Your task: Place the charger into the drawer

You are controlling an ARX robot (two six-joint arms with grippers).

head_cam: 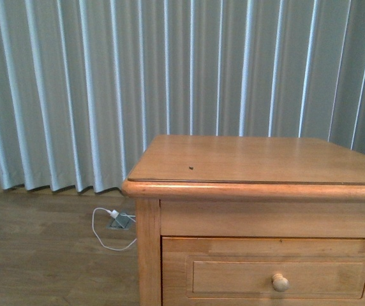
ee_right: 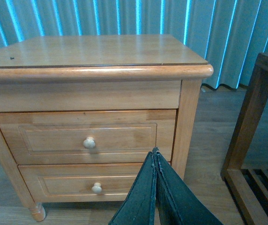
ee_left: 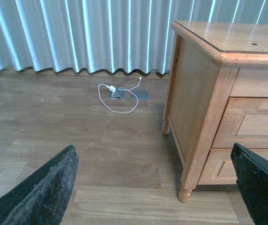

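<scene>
The drawer [head_cam: 278, 275] is the upper one of a honey-coloured nightstand; it is closed, with one round pale knob [head_cam: 280, 282]. It also shows in the right wrist view [ee_right: 87, 136] and partly in the left wrist view [ee_left: 258, 124]. The charger with the white cable is on the floor by the grey floor plate. My left gripper [ee_left: 152, 199] is open and empty, low over the wooden floor beside the nightstand's left front leg. My right gripper [ee_right: 155, 157] is shut and empty, in front of the nightstand, below and to the right of the drawer's knob [ee_right: 89, 143].
A lower drawer [ee_right: 92, 183] sits under the upper one. The charger's white plug with white cable [ee_left: 113, 90] lies on the floor by a grey floor plate near the curtain. A dark wooden rack [ee_right: 253, 122] stands right of the nightstand. A small dark speck [head_cam: 190, 168] is on the top.
</scene>
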